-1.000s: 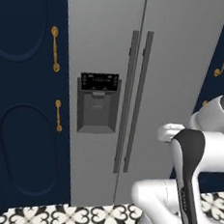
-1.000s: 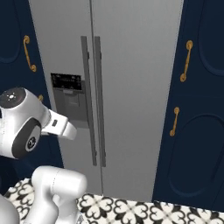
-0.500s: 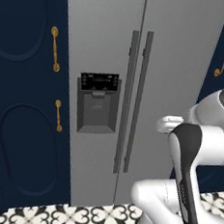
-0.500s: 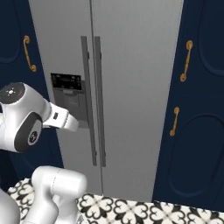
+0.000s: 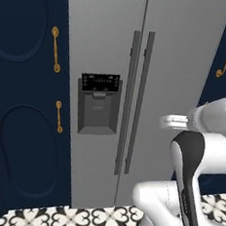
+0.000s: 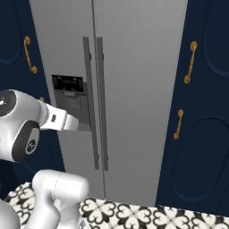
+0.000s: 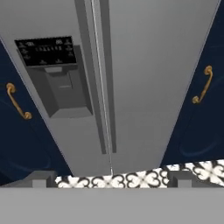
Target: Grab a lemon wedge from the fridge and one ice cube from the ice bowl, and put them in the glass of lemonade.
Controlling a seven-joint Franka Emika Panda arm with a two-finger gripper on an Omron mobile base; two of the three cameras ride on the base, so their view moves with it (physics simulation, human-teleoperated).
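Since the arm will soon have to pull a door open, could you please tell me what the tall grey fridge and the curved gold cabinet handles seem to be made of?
The tall grey double-door fridge looks like brushed or satin metal, possibly painted: flat, even grey with soft shading and no sharp reflections. Its long vertical bar handles match it in a darker grey. The curved gold cabinet handles look like polished brass, warm yellow with bright highlights, on smooth navy cabinet doors that seem lacquered.

Fridge [image 5: 137,88] stands between cabinets [image 5: 23,101] on its left and right. Dispenser panel [image 5: 98,104] sits in its left door, left of the two handles [image 5: 134,102]. Tiled floor [image 5: 75,219] lies before it.
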